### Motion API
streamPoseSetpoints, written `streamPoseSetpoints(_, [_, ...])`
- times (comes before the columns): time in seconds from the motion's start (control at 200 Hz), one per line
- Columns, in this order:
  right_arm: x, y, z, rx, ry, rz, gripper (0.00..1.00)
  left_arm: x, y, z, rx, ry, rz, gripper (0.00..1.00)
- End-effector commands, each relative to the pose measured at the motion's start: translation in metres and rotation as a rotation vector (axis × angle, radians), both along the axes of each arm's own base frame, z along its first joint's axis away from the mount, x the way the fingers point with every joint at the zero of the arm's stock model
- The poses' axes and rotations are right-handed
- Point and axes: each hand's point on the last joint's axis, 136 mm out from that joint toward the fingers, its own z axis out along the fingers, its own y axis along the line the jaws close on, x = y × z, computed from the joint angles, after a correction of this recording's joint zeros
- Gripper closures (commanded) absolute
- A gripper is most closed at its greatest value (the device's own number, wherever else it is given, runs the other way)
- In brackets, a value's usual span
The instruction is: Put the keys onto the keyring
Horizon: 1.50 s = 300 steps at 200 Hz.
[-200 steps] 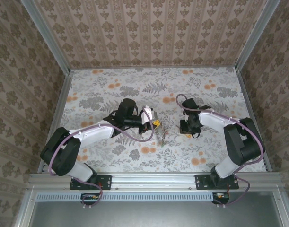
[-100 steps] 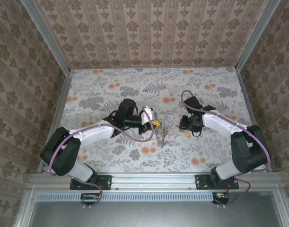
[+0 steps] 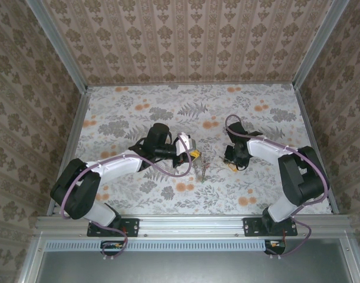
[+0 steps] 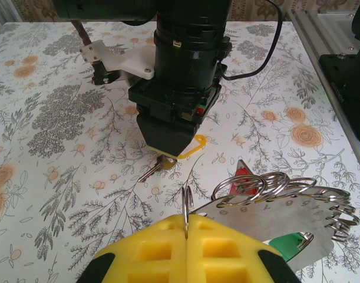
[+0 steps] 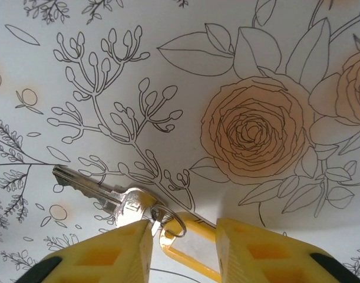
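Note:
My left gripper (image 4: 187,219) is shut, its yellow pads clamped on a thin split ring standing edge-on. That ring belongs to the keyring (image 4: 297,203), a flat silvery numbered plate fringed with several split rings and carrying a red tag (image 4: 243,174) and a green tag (image 4: 289,242). In the top view the keyring (image 3: 200,168) hangs under the left gripper (image 3: 194,154). One silver key (image 5: 103,191) lies on the table, joined by a small ring to a yellow tag (image 5: 191,253). My right gripper (image 5: 184,227) points down onto the table, open, its fingers astride the tag and small ring.
The flowered tablecloth (image 3: 138,112) covers the whole table inside patterned walls. Metal rails (image 3: 79,130) run along both sides. In the left wrist view the right gripper (image 4: 166,147) stands just beyond the keyring, a hand's width away.
The right arm swung outward a little, then came back over the key, and its jaws widened then narrowed. The left arm and keyring stayed still.

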Motion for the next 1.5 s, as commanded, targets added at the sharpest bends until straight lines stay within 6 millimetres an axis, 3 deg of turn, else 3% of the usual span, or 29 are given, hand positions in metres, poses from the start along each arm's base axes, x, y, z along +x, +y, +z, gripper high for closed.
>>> streamPoseSetpoints(0.0, [0.009, 0.008, 0.003, 0.013, -0.011, 0.047, 0.69, 0.003, -0.004, 0.020, -0.041, -0.051, -0.019, 1.00])
streamPoseSetpoints(0.275, [0.013, 0.015, 0.009, 0.036, -0.032, 0.105, 0.78, 0.003, -0.005, 0.019, -0.036, -0.048, -0.025, 1.00])
streamPoseSetpoints(0.565, [0.013, 0.024, 0.011, 0.074, -0.026, 0.142, 0.81, 0.002, -0.005, 0.018, -0.029, -0.046, -0.027, 1.00])
streamPoseSetpoints(0.765, [0.009, 0.013, 0.006, 0.010, 0.006, 0.141, 0.82, 0.002, -0.006, 0.019, -0.029, -0.046, -0.028, 1.00])
streamPoseSetpoints(0.855, [0.007, 0.009, 0.004, -0.014, 0.021, 0.142, 0.90, 0.002, -0.006, 0.018, -0.027, -0.047, -0.028, 1.00])
streamPoseSetpoints(1.495, [0.004, 0.010, 0.003, -0.013, 0.044, 0.167, 0.85, 0.002, -0.006, 0.020, -0.030, -0.052, -0.028, 1.00])
